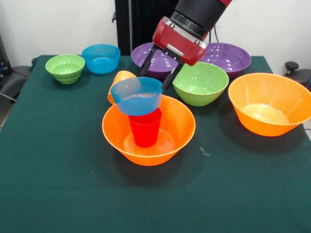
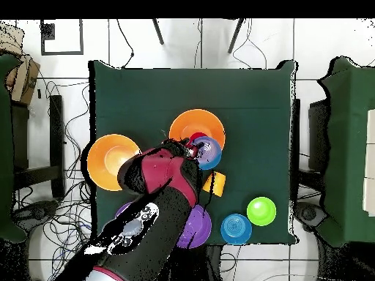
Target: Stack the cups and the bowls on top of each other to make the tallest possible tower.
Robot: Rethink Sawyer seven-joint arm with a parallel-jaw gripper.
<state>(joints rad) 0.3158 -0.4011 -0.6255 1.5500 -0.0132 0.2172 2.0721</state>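
- A large glossy orange plastic bowl is seen at the middle of the dark green cloth-covered table, toward the near side; in the overhead view it lies near the table's centre.
- A small red plastic tumbler is stood inside this bowl, apparently rim up.
- A small translucent blue plastic bowl is set on the red tumbler, tilted, its rim higher on the right; these three pieces make up the tower.
- The red and black gripper is held just behind the blue bowl's far rim. Its two dark fingers are spread apart; whether either touches the rim cannot be told.
- A small orange plastic tumbler is found on its side just behind and left of the tower, partly hidden by the blue bowl.
- A second large orange plastic bowl is placed at the right, well apart from the tower.
- A medium green plastic bowl is set between the tower and the right orange bowl, farther back.
- Two wide purple plastic bowls are noted at the far side: one partly covered by the gripper, the other to its right.
- A second small blue plastic bowl and a small green plastic bowl are seen at the far left, side by side.
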